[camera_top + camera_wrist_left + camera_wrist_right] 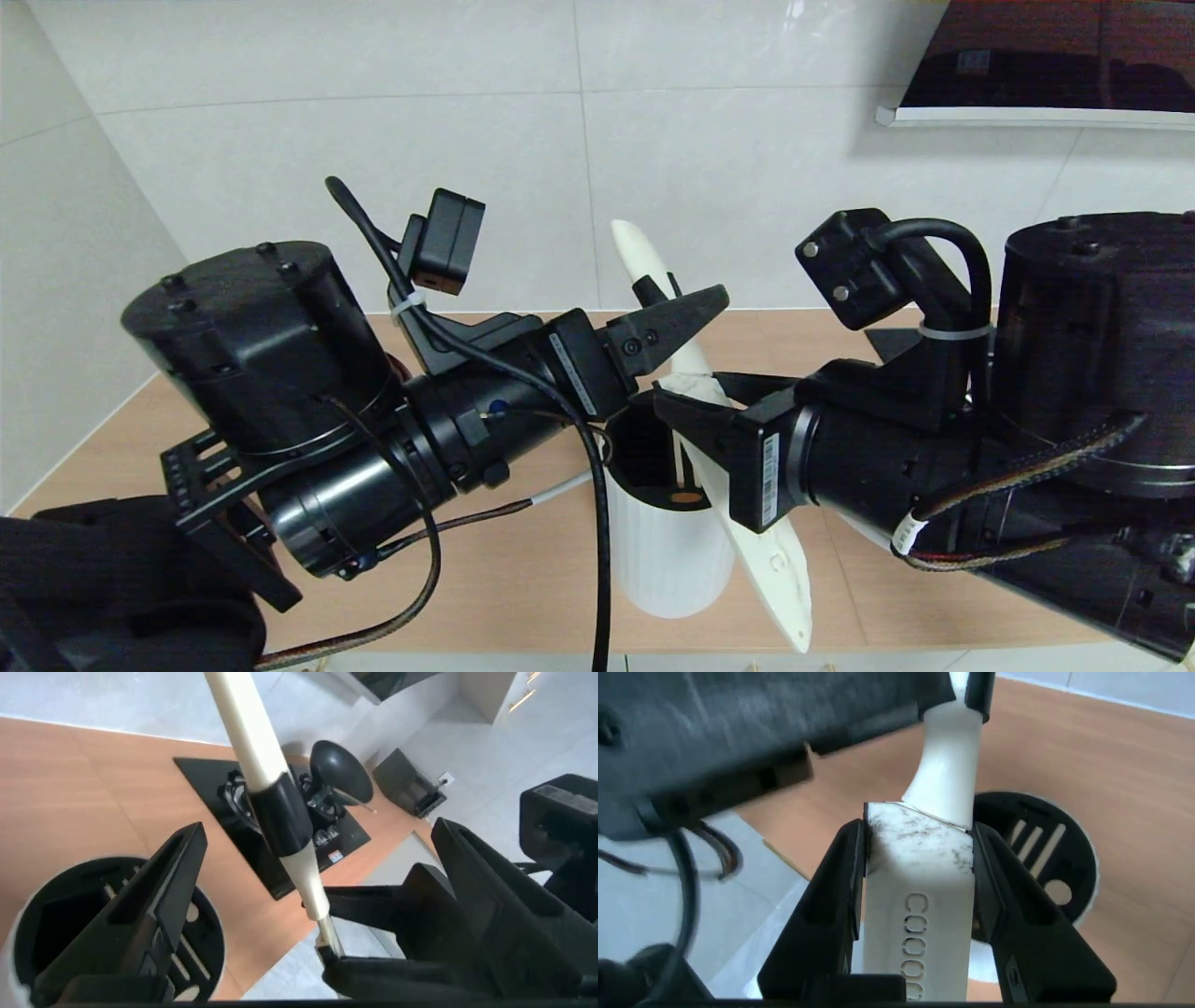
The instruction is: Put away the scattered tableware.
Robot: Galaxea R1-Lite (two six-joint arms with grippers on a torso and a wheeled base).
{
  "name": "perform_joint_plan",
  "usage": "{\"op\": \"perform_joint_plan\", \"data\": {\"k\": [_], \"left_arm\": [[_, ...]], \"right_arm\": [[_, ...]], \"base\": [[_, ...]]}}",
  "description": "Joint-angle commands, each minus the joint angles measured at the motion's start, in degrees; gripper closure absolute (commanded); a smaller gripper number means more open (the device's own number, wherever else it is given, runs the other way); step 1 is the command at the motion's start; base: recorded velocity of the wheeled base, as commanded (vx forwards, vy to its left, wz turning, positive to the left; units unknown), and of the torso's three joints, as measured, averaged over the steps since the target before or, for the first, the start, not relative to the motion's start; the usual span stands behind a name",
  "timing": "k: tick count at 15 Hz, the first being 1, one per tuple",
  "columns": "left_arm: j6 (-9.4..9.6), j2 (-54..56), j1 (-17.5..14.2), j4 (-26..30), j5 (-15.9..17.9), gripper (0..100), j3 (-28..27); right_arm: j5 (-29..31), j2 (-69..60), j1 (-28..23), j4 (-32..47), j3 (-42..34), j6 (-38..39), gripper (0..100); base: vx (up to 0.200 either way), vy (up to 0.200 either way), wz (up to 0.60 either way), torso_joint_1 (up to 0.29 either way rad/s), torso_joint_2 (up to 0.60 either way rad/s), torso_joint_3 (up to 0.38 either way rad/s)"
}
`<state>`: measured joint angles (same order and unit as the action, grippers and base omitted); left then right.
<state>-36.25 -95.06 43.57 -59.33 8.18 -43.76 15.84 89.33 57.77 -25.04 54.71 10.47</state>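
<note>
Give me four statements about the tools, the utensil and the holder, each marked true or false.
1. The right tool is clamped on the white utensil. True.
2. The left tool is shut on the utensil. False: its jaws stand open on either side of the handle.
3. The utensil lies flat on the counter. False: it is held tilted in the air.
4. The holder stands upright on the counter. True.
</note>
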Motion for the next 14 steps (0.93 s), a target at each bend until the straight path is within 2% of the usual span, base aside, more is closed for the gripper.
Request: {"op": "perform_joint_plan", "data": {"k": [1,12,13,14], "left_arm": [[-0.04,-0.3,0.02,-0.17,-0.01,0,-0.01],[-0.04,-0.83,0.02,-1.66,-0.8,0,-0.01],[-0.04,-0.83,0.02,-1.58,-0.8,100,-0.01],[-0.04,-0.83,0.02,-1.58,-0.8,100,0.08]], "right_arm": [[-0.02,0.14,0.24,-0.19,-0.04,-0.01,100],[-0.1,0.05,1.64,-0.27,-1.36,-0.19,100],[-0.02,-0.04,1.73,-0.27,-1.45,-0.19,100],[-0.1,-0.12,1.73,-0.27,-1.71,-0.28,100]], "base": [[0.0,0.0,0.0,0.0,0.0,0.0],[0.0,0.0,0.0,0.0,0.0,0.0],[0.0,0.0,0.0,0.0,0.0,0.0],[0.0,0.0,0.0,0.0,0.0,0.0]]}}
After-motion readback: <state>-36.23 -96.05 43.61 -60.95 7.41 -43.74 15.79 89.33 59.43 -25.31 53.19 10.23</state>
